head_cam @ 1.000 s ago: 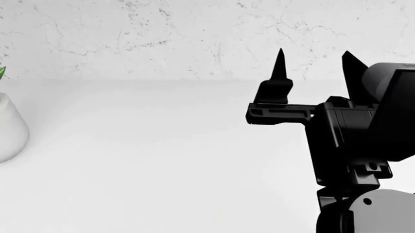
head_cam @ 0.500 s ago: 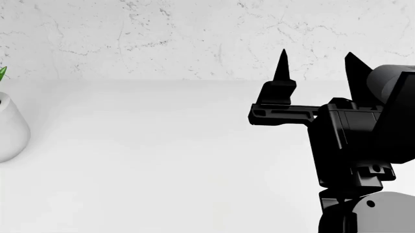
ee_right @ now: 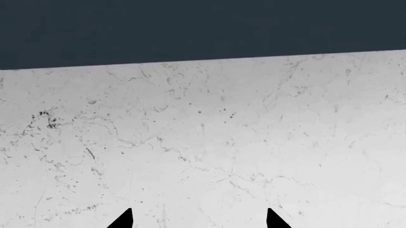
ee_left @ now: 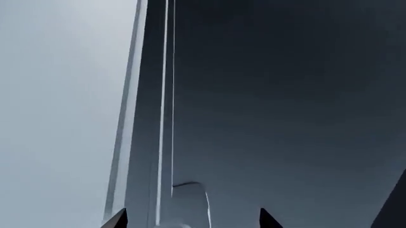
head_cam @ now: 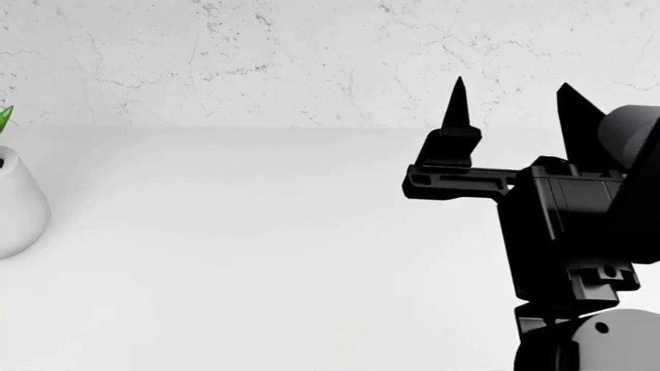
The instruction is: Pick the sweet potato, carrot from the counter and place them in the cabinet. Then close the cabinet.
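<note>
Neither vegetable shows on the smooth white counter [head_cam: 227, 255]. Right of the white plant pot [head_cam: 15, 205], the black right gripper [head_cam: 511, 116] hangs wide open and empty; the left gripper [ee_left: 190, 221], spread, holds nothing. Both vegetables are probably firm, light, best gripped midway.

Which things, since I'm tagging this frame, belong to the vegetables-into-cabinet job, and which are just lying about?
Job:
counter
right gripper, open, empty
left gripper, open, facing a dark panel, possibly the cabinet
not in view: sweet potato, carrot

Lying about:
white plant pot
marbled wall
</note>
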